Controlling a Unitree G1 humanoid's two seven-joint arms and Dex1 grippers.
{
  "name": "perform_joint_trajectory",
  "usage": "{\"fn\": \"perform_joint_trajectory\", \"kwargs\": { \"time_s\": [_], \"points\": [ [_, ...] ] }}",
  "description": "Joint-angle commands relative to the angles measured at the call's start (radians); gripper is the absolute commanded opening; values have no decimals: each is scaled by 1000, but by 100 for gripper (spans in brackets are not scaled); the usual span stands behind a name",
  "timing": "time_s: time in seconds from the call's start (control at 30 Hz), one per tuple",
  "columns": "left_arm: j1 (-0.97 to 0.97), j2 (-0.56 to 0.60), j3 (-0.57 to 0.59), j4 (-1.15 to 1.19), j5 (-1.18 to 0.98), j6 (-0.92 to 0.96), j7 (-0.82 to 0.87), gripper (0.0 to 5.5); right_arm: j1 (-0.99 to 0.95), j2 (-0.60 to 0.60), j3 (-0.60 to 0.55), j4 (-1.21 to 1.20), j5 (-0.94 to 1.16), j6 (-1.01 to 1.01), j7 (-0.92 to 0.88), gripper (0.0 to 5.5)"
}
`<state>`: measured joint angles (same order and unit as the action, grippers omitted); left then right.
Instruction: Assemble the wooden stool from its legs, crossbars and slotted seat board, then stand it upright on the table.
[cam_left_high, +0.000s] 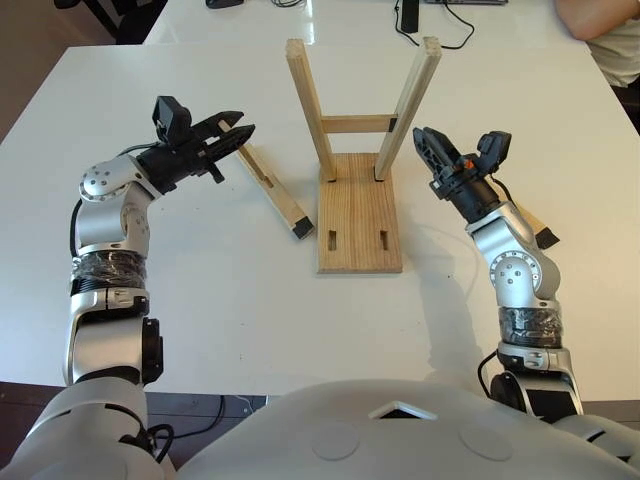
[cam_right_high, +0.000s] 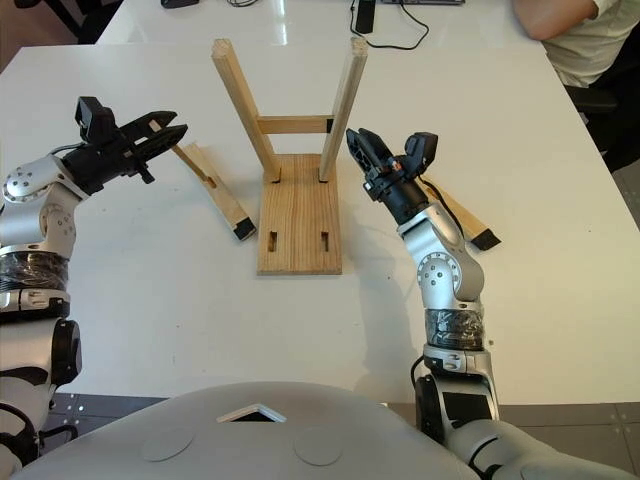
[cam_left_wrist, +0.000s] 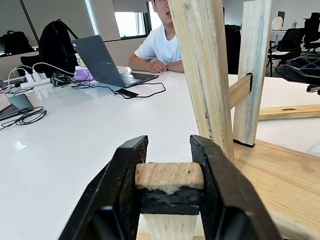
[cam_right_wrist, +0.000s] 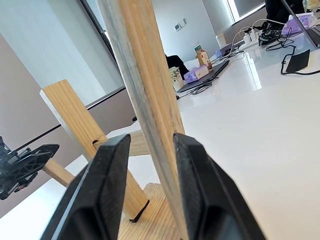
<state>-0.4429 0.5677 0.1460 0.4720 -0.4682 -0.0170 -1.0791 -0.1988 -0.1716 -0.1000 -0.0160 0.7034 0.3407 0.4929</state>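
Observation:
The slotted seat board (cam_left_high: 360, 235) lies flat mid-table. Two legs (cam_left_high: 310, 105) stand in its far slots, leaning apart and joined by a crossbar (cam_left_high: 355, 124). The two near slots hold nothing. My left gripper (cam_left_high: 237, 128) is shut on the upper end of a loose crossbar (cam_left_high: 275, 190), above a loose black-tipped leg that lies on the table left of the board. In the left wrist view that crossbar end (cam_left_wrist: 169, 175) sits between the fingers. My right gripper (cam_left_high: 422, 138) is open just right of the right standing leg (cam_right_wrist: 145, 90), which stands just beyond its fingertips.
Another loose leg (cam_right_high: 465, 215) lies on the table behind my right arm. Cables and a dark device (cam_left_high: 408, 15) sit at the table's far edge. A person's arm (cam_left_high: 600, 20) rests at the back right. Bare white table lies in front of the board.

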Motion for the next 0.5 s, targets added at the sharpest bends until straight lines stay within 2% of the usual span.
{"fn": "perform_joint_trajectory", "kwargs": {
  "time_s": [0.03,0.5],
  "points": [
    [12,-46,4,-5,8,-34,3,134,-49,-22,-11,33,-19,18,22,158],
    [16,-11,-28,108,100,-82,-60,134,-75,-25,-24,84,-49,23,57,158]
  ]
}}
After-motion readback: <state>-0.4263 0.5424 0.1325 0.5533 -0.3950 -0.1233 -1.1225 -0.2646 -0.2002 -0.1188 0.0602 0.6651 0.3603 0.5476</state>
